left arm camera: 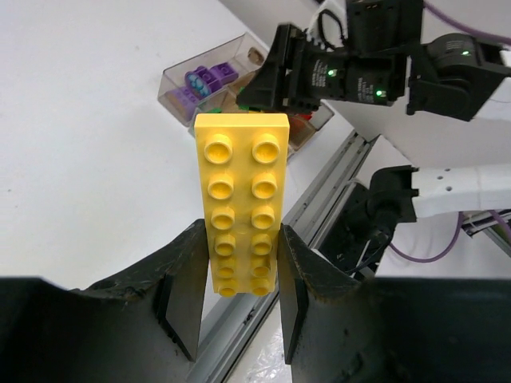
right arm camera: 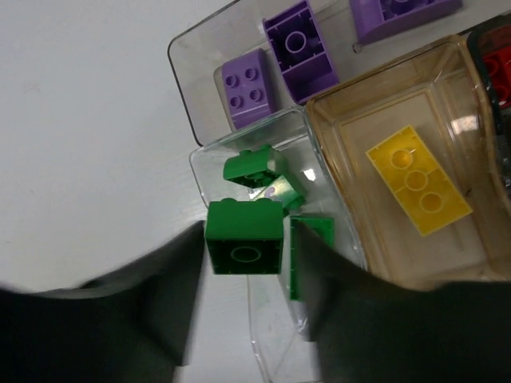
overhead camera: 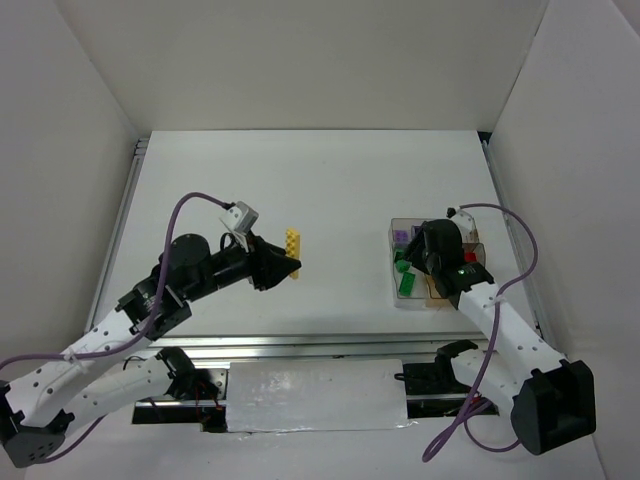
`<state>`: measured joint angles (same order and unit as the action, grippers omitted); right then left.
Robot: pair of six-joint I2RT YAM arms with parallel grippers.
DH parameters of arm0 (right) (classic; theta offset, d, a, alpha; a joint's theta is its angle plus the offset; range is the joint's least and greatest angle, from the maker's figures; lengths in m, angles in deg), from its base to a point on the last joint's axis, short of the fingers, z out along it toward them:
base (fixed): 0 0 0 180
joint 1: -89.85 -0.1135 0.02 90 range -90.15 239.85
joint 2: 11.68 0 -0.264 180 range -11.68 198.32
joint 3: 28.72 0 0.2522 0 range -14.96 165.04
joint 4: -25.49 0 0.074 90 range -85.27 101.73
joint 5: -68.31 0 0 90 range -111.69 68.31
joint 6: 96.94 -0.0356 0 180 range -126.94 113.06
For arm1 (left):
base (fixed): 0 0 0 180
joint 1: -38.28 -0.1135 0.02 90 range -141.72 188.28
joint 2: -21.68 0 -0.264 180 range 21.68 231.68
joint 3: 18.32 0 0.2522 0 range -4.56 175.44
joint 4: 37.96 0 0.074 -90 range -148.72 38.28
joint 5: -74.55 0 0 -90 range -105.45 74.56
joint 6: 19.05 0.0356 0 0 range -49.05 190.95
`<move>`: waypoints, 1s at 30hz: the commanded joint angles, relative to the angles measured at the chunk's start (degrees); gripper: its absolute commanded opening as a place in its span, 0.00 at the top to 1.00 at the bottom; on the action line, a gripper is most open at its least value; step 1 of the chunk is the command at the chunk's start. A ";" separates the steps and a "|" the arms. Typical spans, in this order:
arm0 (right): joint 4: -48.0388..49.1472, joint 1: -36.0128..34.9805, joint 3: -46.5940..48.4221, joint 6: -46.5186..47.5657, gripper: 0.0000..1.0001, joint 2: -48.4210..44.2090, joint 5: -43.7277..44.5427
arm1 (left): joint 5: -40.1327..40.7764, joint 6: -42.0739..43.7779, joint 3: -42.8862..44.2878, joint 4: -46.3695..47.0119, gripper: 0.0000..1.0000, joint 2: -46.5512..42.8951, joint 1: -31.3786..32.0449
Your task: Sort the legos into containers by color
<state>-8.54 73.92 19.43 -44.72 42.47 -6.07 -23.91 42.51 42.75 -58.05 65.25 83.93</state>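
Left arm: left gripper [left arm camera: 241, 236] is clamped on the long yellow brick [left arm camera: 239, 159], a two-by-six. The jaws pinch its smooth long sides at the near end, so most of its length sticks out sideways, studs facing the wrist camera. In the top view it hangs above the table [overhead camera: 300, 170], well apart from the divided clear box [overhead camera: 395, 228].

Right arm: right gripper [right arm camera: 247, 236] is over the box's green compartment, with a small green brick [right arm camera: 243, 249] between its fingers. The fingers are blurred. I cannot tell whether they are pinching it or letting go.

Box contents, right wrist view:
- loose green bricks [right arm camera: 254, 166] in the clear cell
- purple bricks [right arm camera: 247, 86] in the far cell
- one short yellow brick [right arm camera: 417, 190] in the amber-tinted cell [right arm camera: 359, 231]
- a red piece [right arm camera: 497, 72] at the frame edge, mostly cut off

Handling judgement: these are hard moulded plastic, so light, rigid and not fragile, but the side walls are glossy and likely to slip. The flat long sides are the place to grip, not the studs. The end hold on the long brick leaves a lever arm, so I expect it could pivot if bumped. It looks shorter than the amber cell, so it should fit lined up with the cell's long axis for the drop.
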 commanded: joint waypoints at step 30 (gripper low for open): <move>-27.54 0.28 28.53 -9.33 0.01 -37.54 10.93 | -14.19 -17.33 46.35 32.43 1.00 73.82 12.27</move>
<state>-30.27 73.99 46.69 -52.99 4.13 3.67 -32.59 30.31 80.67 -33.76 132.88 95.01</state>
